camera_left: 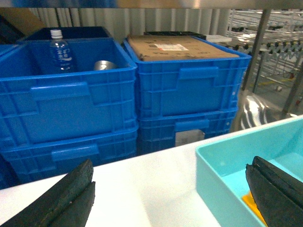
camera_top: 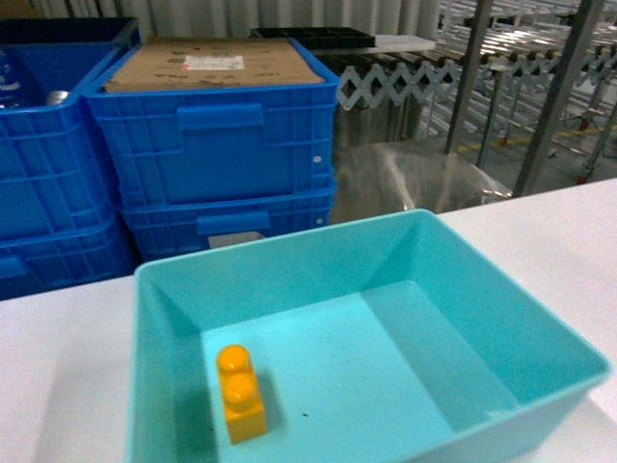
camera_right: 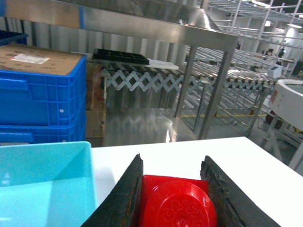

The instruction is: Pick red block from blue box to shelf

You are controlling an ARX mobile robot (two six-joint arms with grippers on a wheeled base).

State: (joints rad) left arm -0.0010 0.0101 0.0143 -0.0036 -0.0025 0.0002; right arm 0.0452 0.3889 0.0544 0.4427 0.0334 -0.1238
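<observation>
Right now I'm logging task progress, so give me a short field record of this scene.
held item: small bright red plastic brick between right gripper fingers
left gripper: open, empty
pale turquoise plastic tray: holds only an orange-yellow two-stud brick
stainless-steel shelf: above and behind, brick not yet placed

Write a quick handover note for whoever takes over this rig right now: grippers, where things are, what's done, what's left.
Right gripper: shut on the red block, held over the white table just right of the blue box.
Left gripper: open, nothing held, straddling the box's left wall.
In the box: only the orange brick.
Done: red block out of the box.
Left: carry it to the shelf and release.
</observation>
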